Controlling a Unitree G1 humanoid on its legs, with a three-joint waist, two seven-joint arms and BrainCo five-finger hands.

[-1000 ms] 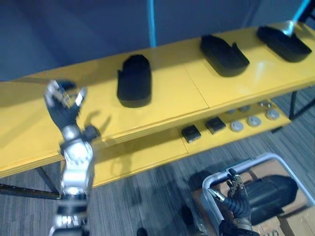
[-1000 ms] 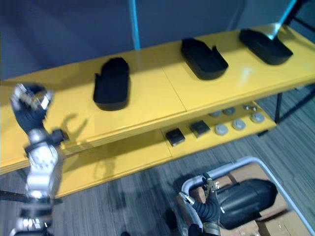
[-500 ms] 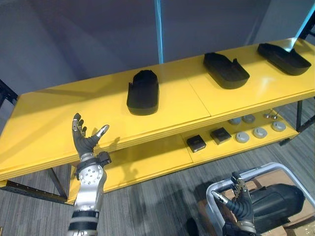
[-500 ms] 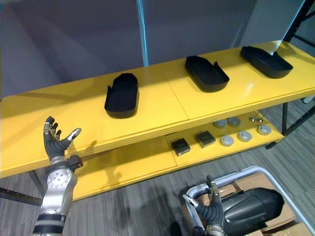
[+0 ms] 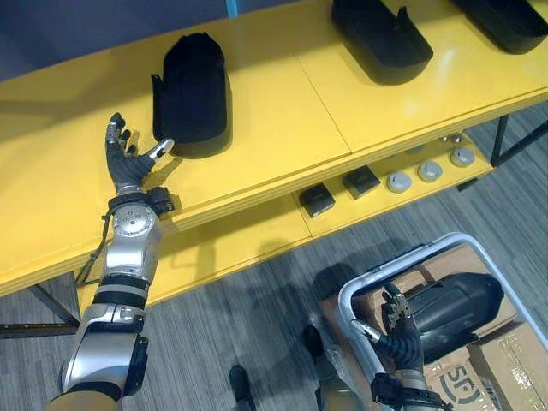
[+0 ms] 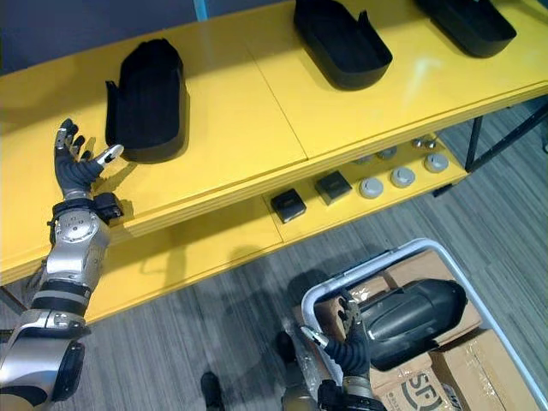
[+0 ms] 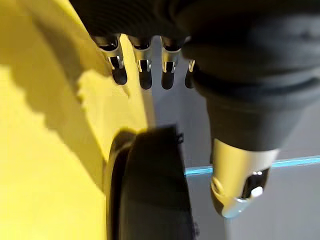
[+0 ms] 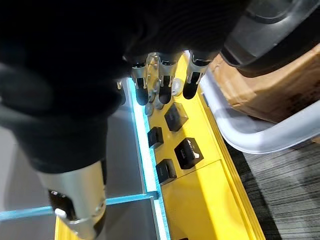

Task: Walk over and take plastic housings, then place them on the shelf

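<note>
Yellow shelving (image 5: 282, 111) runs across our view against a dark wall, with grey striped carpet (image 5: 248, 317) below it. Our left hand (image 5: 128, 164) is raised over the top board, fingers spread and holding nothing. Its thumb tip is at the near edge of the leftmost housing (image 5: 193, 90); we cannot tell whether they touch. Further right on that board lie the middle housing (image 5: 381, 38) and the right housing (image 5: 507, 15), well apart. Small black blocks (image 5: 318, 199) and grey discs (image 5: 399, 181) sit on the lower board. Low on the right, our right hand (image 5: 401, 332) is open and empty beside a white-framed cart (image 5: 402, 263), where a fourth housing (image 5: 454, 301) rests on cardboard boxes (image 5: 505, 364).
</note>
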